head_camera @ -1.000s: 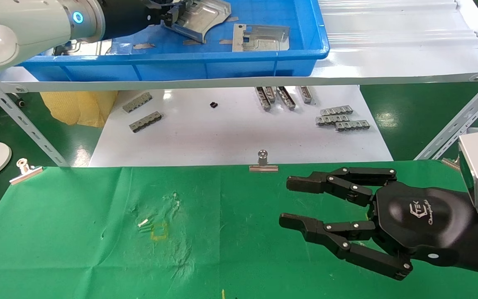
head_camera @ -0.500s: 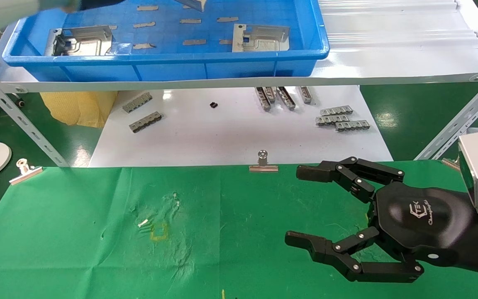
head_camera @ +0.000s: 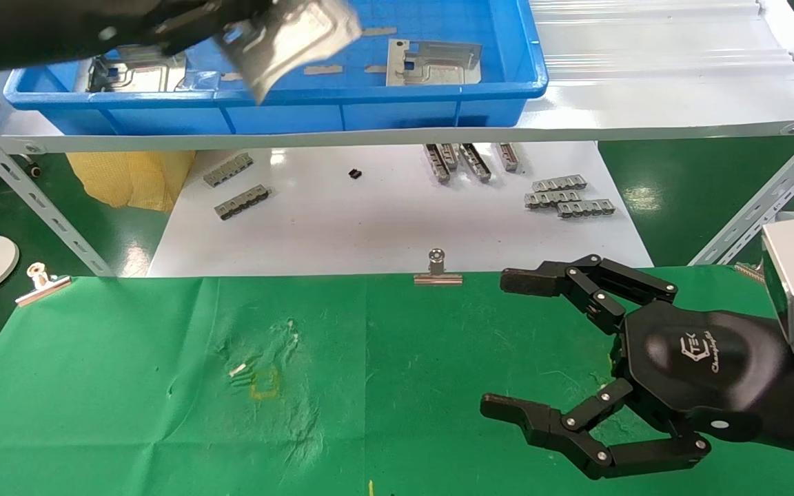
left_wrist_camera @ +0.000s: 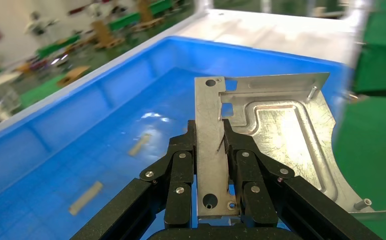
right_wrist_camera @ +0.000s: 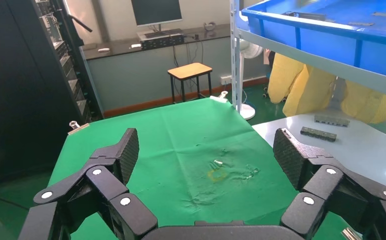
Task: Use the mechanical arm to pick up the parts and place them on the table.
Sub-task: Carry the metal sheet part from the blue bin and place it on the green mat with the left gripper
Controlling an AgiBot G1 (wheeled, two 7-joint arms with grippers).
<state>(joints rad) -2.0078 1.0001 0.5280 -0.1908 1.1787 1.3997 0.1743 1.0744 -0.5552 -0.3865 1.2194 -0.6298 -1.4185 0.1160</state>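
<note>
Head view showed the left gripper (head_camera: 231, 31) at 11 o'clock, over the front wall of the blue bin (head_camera: 369, 103), pinching 1 silver part (head_camera: 293, 34) that hung tilted above that wall. Left wrist view gave the grip more plainly: both fingers (left_wrist_camera: 181, 165) pressed against the folded rim of the part (left_wrist_camera: 276, 130), 1 on each side, with the plate's embossed channel and square cutouts facing the camera and the bin floor below. 2 more parts lay flat inside the bin, one (head_camera: 435, 62) at about 12 o'clock near the front wall, another (head_camera: 135, 65) toward 10 o'clock, partly hidden by the left arm. The bin sat on a white shelf (head_camera: 645, 89).

The right gripper (head_camera: 555, 351) hovered at 4 o'clock over the table (head_camera: 128, 413), its fingers spread wide and holding nothing. Right wrist view showed the same wide gap, with green cloth between the pads (right_wrist_camera: 126, 150).

A binder clip (head_camera: 437, 270) sat at the table's far edge near 12 o'clock. Small grey strips (head_camera: 566, 196) lay on the white sheet (head_camera: 369, 220) beyond it.
</note>
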